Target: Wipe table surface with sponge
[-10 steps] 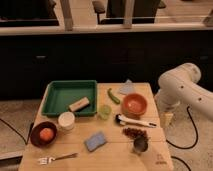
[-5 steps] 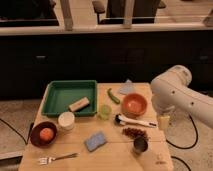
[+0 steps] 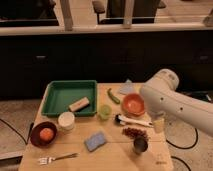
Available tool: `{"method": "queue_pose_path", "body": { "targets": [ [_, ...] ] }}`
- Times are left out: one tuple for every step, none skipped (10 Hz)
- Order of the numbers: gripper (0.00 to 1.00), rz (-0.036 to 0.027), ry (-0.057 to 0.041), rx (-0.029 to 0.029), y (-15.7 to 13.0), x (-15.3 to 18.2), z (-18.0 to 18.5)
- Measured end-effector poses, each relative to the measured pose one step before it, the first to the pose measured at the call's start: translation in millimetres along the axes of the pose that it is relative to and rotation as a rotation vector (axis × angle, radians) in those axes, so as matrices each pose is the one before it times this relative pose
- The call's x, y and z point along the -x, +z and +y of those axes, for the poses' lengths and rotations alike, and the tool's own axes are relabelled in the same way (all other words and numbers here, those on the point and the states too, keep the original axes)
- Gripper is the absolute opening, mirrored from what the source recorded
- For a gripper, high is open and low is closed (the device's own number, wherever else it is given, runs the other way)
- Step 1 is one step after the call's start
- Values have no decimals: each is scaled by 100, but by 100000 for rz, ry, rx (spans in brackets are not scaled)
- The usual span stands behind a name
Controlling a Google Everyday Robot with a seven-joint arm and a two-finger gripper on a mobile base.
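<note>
The blue sponge (image 3: 95,141) lies flat on the light wooden table surface (image 3: 116,152), near the front middle. My white arm (image 3: 172,102) reaches in from the right, its rounded elbow above the table's right side, beside the orange bowl (image 3: 133,105). My gripper's fingers show below the arm, at the table's right edge. The arm is well apart from the sponge, to its upper right.
A green tray (image 3: 51,95) holds a tan block (image 3: 79,104). Also on the table: white cup (image 3: 66,121), dark bowl with an orange (image 3: 42,134), fork (image 3: 57,158), green cup (image 3: 104,111), brush (image 3: 131,120), metal cup (image 3: 140,145), pale cloth (image 3: 126,88), pale cup (image 3: 159,124).
The arm has swung left, from the right edge of the view to over the table's right side. The things on the table have not moved.
</note>
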Motion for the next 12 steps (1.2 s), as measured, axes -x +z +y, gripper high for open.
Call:
{"method": "queue_pose_path", "body": {
  "targets": [
    [80,-193,-559,177,144,319,83],
    [80,28,-1678,253,207,1026,111],
    [80,146,-2787,145,158,1038,63],
    [80,235,-3220,237,390,901,282],
    [80,363,-1934,655,417,435,399],
    [80,-132,-2195,261,414,840,142],
    [80,-638,-1428,-587,223,806,-177],
    [80,31,-1838,329,199,622,118],
    [80,-200,-1806,71,83,766,-91],
    [80,-85,-3931,107,179,1526,-232],
    [80,-123,-2352,521,416,741,216],
    [80,-165,-1435,67,161,499,-33]
  ]
}}
